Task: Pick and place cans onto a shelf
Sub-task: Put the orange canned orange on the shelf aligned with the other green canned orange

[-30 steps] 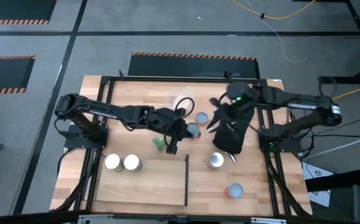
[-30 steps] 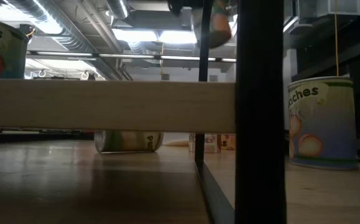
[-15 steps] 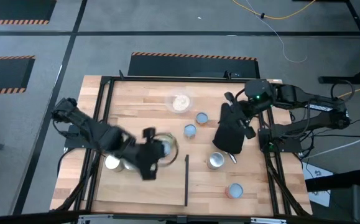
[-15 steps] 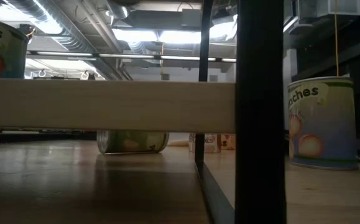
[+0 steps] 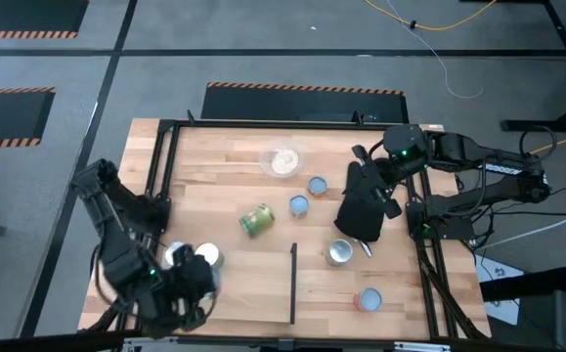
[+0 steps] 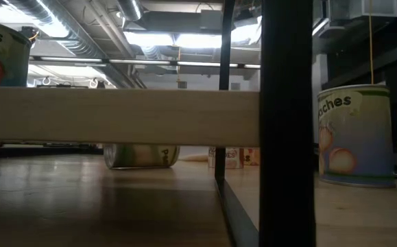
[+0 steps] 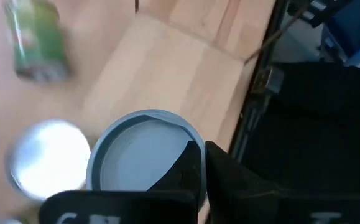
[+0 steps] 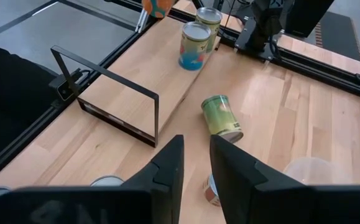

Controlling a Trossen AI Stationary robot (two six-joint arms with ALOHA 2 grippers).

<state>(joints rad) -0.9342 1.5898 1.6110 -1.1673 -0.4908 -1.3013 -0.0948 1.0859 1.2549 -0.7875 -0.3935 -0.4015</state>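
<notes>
Green-labelled cylindrical can (image 5: 256, 220) toppled on pale wood tabletop (image 5: 224, 166); left gripper (image 5: 196, 293) closed, holding a can by its rim; right gripper (image 8: 195, 163) slightly parted, empty.

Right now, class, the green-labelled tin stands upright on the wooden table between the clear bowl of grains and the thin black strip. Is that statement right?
Not quite. The green-labelled tin is not upright: it lies on its side, as the right wrist view shows, with its round end facing sideways. The rest holds: in the high view it rests on the wooden table between the clear bowl of grains and the thin black strip.
</notes>
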